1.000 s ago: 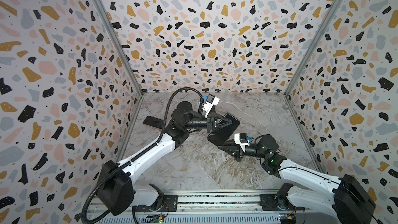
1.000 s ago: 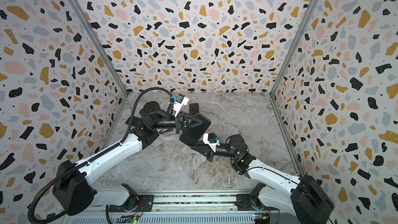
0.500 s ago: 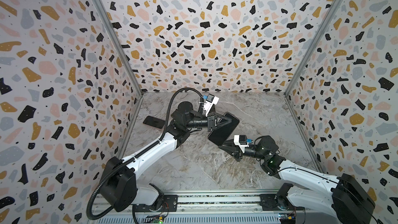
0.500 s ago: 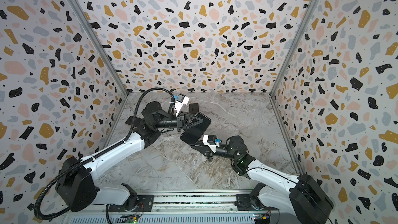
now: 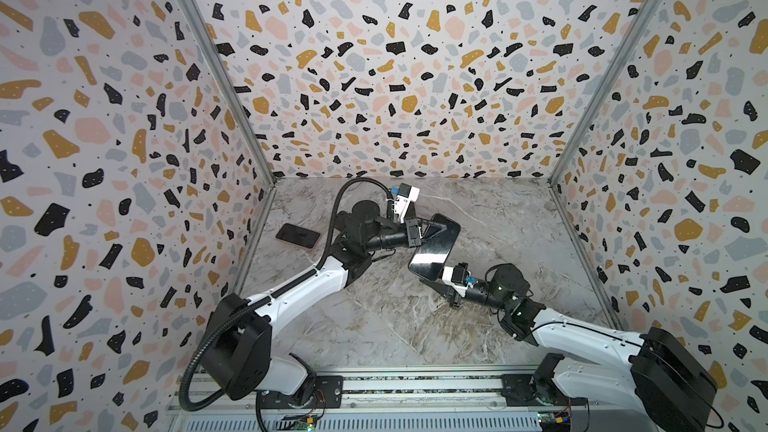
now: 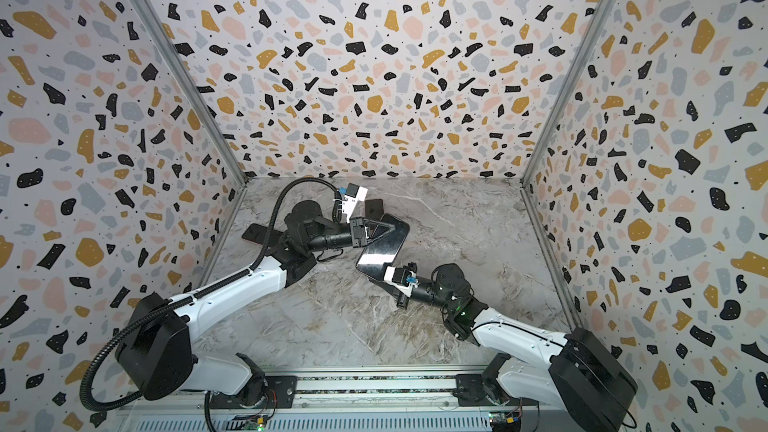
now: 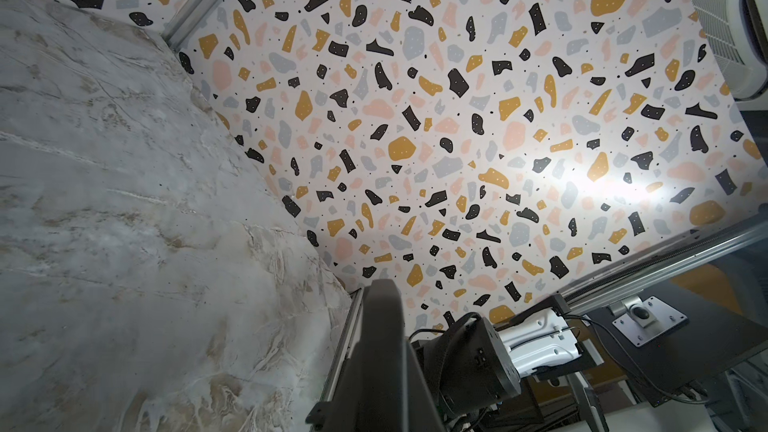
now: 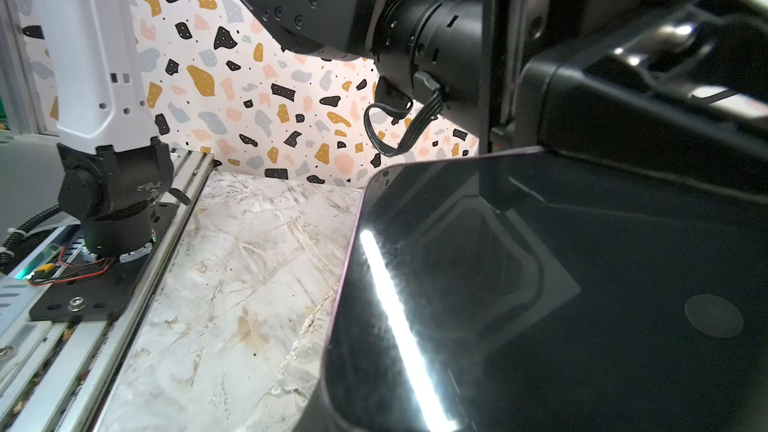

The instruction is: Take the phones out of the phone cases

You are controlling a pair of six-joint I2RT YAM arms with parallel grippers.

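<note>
Speckled terrazzo walls (image 5: 395,76) enclose a marble bench (image 5: 374,326). Above its middle, the left tool (image 5: 440,228) clamps the far end of the phone (image 5: 432,251). The right tool (image 5: 433,282) sits at the near end; I cannot tell its grip.

Marble tabletop (image 5: 374,326) w/ dark phone (image 5: 298,235) lying flat, left side.

Left gripper (image 5: 442,227): jaws closed on phone (image 5: 432,253) edge, wrist level. Right gripper (image 5: 434,281): facing left gripper, lower, jaw gap hidden.
</note>
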